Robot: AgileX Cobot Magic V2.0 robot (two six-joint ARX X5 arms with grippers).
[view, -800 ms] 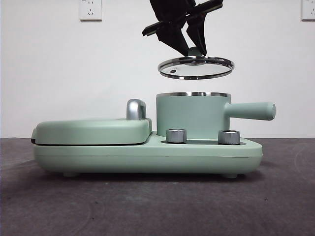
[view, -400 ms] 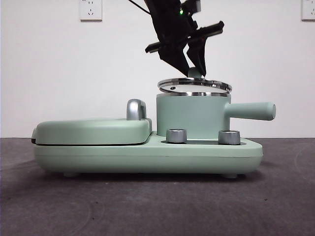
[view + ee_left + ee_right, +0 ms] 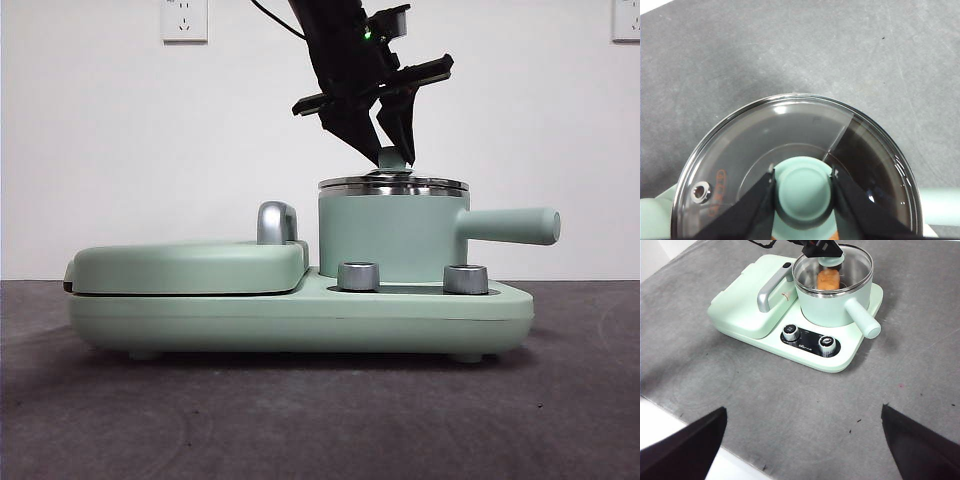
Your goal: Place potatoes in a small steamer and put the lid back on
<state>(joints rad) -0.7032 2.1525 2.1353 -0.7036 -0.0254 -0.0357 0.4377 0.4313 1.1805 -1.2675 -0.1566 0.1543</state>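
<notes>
The lid [image 3: 392, 184], rigid, slippery glass judged breakable and best held by its small knob [image 3: 804, 190], is seated level on the small steamer [image 3: 392, 235] over the potatoes [image 3: 828, 279], the left gripper [image 3: 390, 152] being clamped on that knob, above a grey matte table [image 3: 790, 405] before a white wall [image 3: 120, 150], while the right gripper [image 3: 805, 450] is held wide apart, well clear.

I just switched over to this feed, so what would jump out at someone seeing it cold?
The left gripper comes down from above, its jaws shut on the mint-green knob of the glass lid, which sits level on the small steamer. Through the glass, the orange-brown potato lies inside the pot. The steamer stands on the right of a mint-green cooker base, beside the closed griddle cover; the right gripper waits open, high over the table.
</notes>
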